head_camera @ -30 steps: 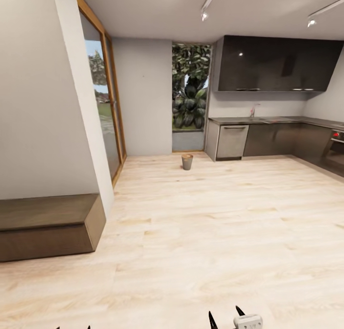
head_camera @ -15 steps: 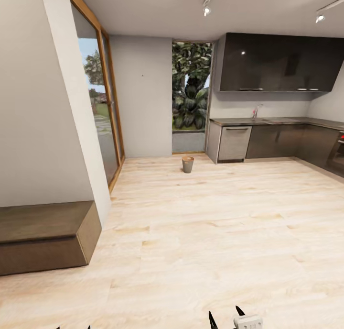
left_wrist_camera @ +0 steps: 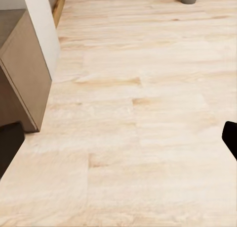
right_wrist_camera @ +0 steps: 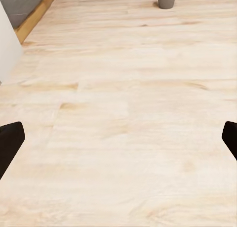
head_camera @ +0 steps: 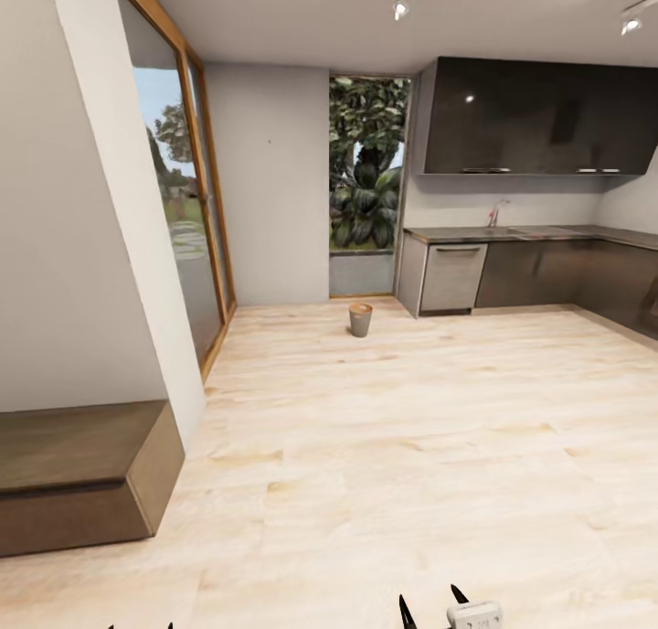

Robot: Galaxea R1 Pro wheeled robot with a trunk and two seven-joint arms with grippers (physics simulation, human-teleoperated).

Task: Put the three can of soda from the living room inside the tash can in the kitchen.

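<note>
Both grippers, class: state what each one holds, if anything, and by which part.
Nothing is held. In the wrist views the right gripper and left gripper stand open, with bare wood floor between the fingers. The trash can stands far ahead.

A home kitchen: dark wall cabinets [head_camera: 539, 117] at upper right over a grey bench [head_camera: 512, 234] with a tap, pale wood floor [head_camera: 411, 446], and wood-framed garden glazing [head_camera: 178, 199] at left.

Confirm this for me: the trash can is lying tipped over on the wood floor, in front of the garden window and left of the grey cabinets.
Not quite. The tash can stands upright on the wood floor, open rim up, as the head view shows. The rest holds: it is in front of the garden window and left of the grey cabinets.
</note>
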